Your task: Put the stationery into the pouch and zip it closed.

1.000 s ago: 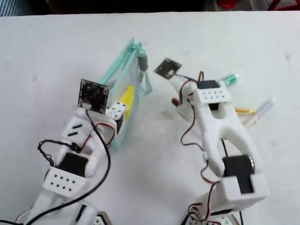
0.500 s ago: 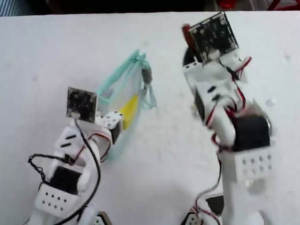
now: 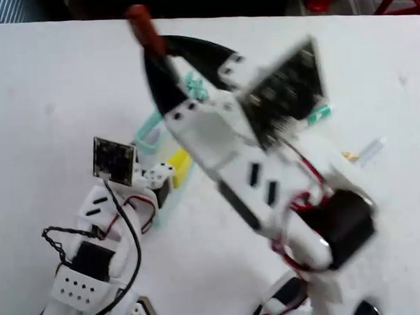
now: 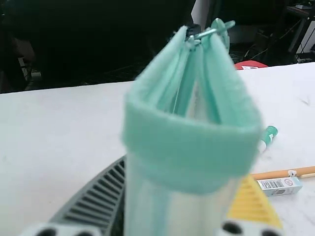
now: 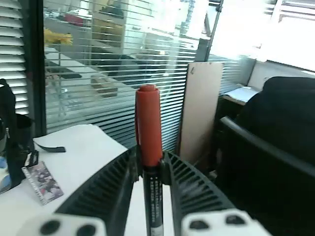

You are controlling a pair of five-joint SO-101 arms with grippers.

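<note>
A mint-green pouch (image 4: 192, 123) stands with its mouth open, and my left gripper (image 3: 164, 182) is shut on its edge. Its zip pull (image 4: 216, 27) sits at the far end. The yellow (image 3: 179, 162) thing at the pouch (image 3: 147, 129) is a finger of my left gripper. My right gripper (image 5: 150, 164) is shut on a pen with a red cap (image 5: 148, 128). In the high view that arm is raised well above the table, with the red cap (image 3: 143, 28) past the pouch's far end. The arm hides much of the pouch.
To the right of the pouch, loose stationery lies on the white table (image 3: 46, 81): a green-capped item (image 3: 319, 113), a pencil (image 4: 285, 173) and a small white piece (image 4: 278, 185). The table's far edge meets a dark background.
My right arm has lifted off the table with the red-capped pen and swung left, over the pouch. The left arm still holds the pouch, shifted slightly.
</note>
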